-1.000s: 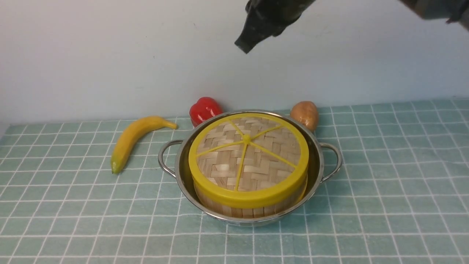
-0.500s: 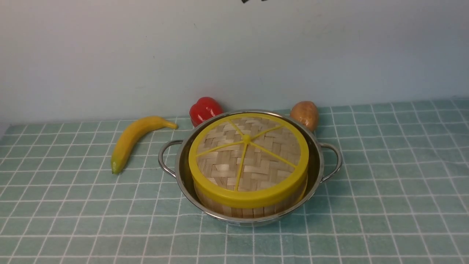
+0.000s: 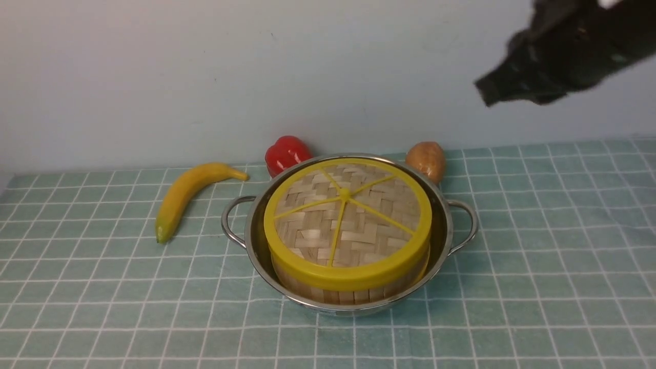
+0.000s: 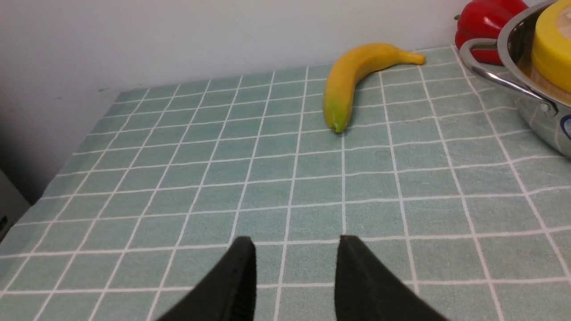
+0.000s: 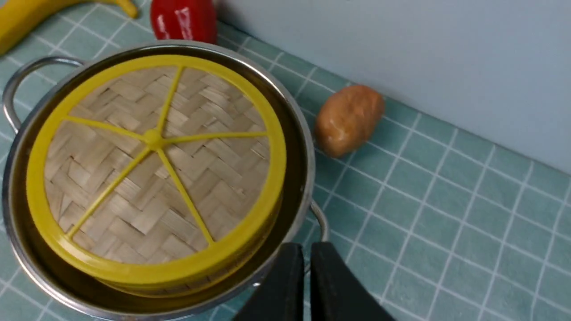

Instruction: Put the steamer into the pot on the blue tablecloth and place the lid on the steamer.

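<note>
The blue tablecloth [image 3: 538, 287] is seen spread over the tabletop, its white grid running from the near edge to the wall. Near its middle the pot [image 3: 445, 241] is set, and the steamer [image 3: 353, 292] is seated inside it, with the lid [image 3: 348, 220] laid flat on top (the yellow rim sits above the pot's edge). No brand, label or legible writing can be made out on any of these; only part of a small blue mark is seen on the pot's outer wall in the left wrist view, too cut off to be read.

The left gripper [image 4: 294, 272] is held low over bare cloth with its jaws parted and nothing between them. The right gripper [image 5: 307, 272] is held above the pot's right side, its jaws nearly together and empty.

Farther back, a banana [image 3: 187, 197] is laid left of the pot, and a red pepper [image 3: 286, 152] and a potato [image 3: 426, 160] are placed just behind it, near the wall.
</note>
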Robot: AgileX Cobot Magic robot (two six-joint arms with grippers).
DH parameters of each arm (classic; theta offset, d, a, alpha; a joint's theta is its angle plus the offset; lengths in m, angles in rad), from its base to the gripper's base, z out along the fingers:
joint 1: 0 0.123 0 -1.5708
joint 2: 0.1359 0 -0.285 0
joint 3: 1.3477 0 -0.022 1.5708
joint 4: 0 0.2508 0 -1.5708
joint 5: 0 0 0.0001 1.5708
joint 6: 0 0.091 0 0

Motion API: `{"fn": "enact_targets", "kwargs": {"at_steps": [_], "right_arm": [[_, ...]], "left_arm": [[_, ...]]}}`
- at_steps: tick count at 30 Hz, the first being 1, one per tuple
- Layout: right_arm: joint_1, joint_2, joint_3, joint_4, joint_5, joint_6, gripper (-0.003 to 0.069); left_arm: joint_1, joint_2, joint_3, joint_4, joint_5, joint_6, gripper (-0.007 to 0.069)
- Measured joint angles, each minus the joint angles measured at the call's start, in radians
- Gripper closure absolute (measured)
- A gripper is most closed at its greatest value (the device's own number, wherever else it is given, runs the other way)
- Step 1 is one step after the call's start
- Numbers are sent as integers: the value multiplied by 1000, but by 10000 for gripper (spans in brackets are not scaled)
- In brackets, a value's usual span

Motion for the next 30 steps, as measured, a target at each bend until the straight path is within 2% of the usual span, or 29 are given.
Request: {"fn": "enact_targets", "kwargs": {"at_steps": [3,6,13,17,20,24,30], "right_arm": [[-77,-167,227,0,-117,34,591],[-196,-371,451,1,-256,49,577],[-390,-811,821,-16,-533,54,551],[-434,-1043,1001,-35,-654,54,540],[-441,-1182,1122,-50,-670,65,531],[-441,-1285,1262,-51,-666,100,519],[-441,-1338,1361,-46,-659,161,499]], "left_arm": [[0,0,0,0,0,0,382],[0,0,0,0,0,0,382],[0,0,0,0,0,0,382],[0,0,0,0,0,0,382],[0,0,0,0,0,0,382],[0,0,0,0,0,0,382],[0,0,0,0,0,0,382]]}}
